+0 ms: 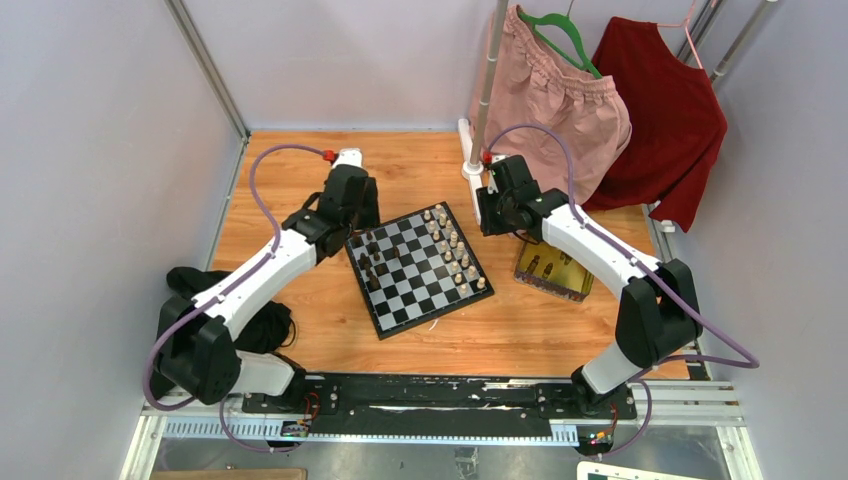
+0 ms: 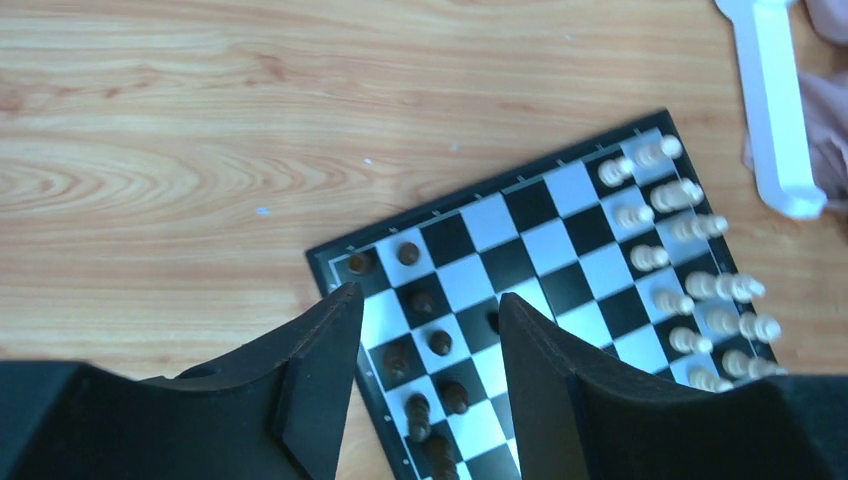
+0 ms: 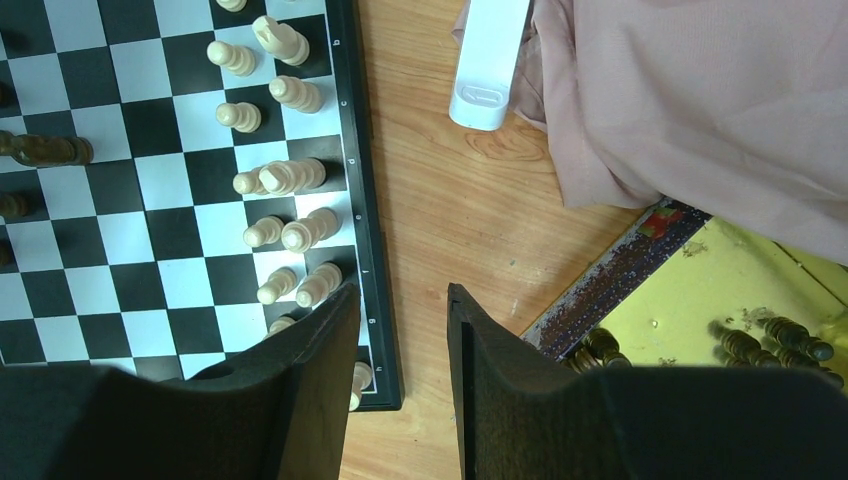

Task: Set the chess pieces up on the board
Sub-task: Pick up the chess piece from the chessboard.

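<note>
**On the bench: dark side part-set, both pincers empty**

Across the wooden bench [image 1: 300, 180] the board [image 1: 420, 270] lay flat and turned at an angle between the two arms. A shiny gold tray [image 1: 555, 272] sat just beside its right edge.

The left pincer [image 2: 425, 300] hung over the board's dark-side corner. Its jaws stood moderately apart with nothing between them. The right pincer [image 3: 400, 295] hung over the strip of bench between board and tray, parted less widely and likewise empty.

The cream pieces [image 3: 290, 180] stood in two full-looking rows along the board's right side. Of the dark chess pieces [image 2: 440, 343], several stood on the two rows at the left side, with gaps among them. More dark pieces [image 3: 770, 335] lay on their sides in the tray.

Assessment of handling:
- Each piece was far smaller than a pincer and appeared rigid, smooth and rounded.
- They were judged very light, easily toppled and liable to roll or squirt out under an off-centre squeeze.
- Hold was best taken across the narrow stem below the head, with the jaws closing squarely from above.
- Pieces lying in the tray would need gripping across the mid-body and then standing up.
- Neighbours on the board stood close, so a narrow jaw opening was advisable there.
</note>
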Motion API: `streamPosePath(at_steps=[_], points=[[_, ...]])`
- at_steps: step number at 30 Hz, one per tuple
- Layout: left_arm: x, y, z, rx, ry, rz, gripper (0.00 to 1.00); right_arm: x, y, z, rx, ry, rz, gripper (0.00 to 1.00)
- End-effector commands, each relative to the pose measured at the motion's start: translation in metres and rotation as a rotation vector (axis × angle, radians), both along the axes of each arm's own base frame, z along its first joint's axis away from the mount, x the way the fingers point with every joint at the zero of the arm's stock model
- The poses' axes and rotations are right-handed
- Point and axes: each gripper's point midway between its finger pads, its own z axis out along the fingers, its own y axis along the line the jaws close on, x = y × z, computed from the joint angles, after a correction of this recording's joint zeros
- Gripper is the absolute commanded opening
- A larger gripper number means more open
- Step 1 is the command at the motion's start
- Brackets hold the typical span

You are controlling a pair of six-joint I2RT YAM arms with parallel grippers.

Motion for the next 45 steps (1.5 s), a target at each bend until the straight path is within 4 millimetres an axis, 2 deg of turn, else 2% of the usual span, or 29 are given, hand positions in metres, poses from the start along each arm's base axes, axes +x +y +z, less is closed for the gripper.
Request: streamPosePath(at_steps=[1, 5, 11, 22, 30, 45], points=[[-0.018, -0.023, -0.02, 0.067, 0.059, -0.103, 0.58, 0.008, -0.007, 0.011, -0.006, -0.035, -0.036, 0.42], [-0.03, -0.045, -0.039, 0.071, 0.118, -0.186, 0.58, 0.007, -0.014, 0.009, -0.023, -0.04, -0.056, 0.42], [-0.037, -0.062, -0.065, 0.092, 0.202, -0.258, 0.58, 0.006, -0.022, 0.006, -0.028, -0.036, -0.085, 0.42], [-0.027, -0.083, -0.089, 0.092, 0.274, -0.297, 0.57, 0.006, -0.029, 0.002, -0.034, -0.03, -0.098, 0.42], [-0.022, -0.089, -0.098, 0.094, 0.293, -0.297, 0.55, 0.007, -0.031, -0.001, -0.03, -0.024, -0.101, 0.42], [-0.015, -0.094, -0.115, 0.096, 0.324, -0.288, 0.41, 0.008, -0.032, -0.005, -0.032, -0.015, -0.106, 0.42]])
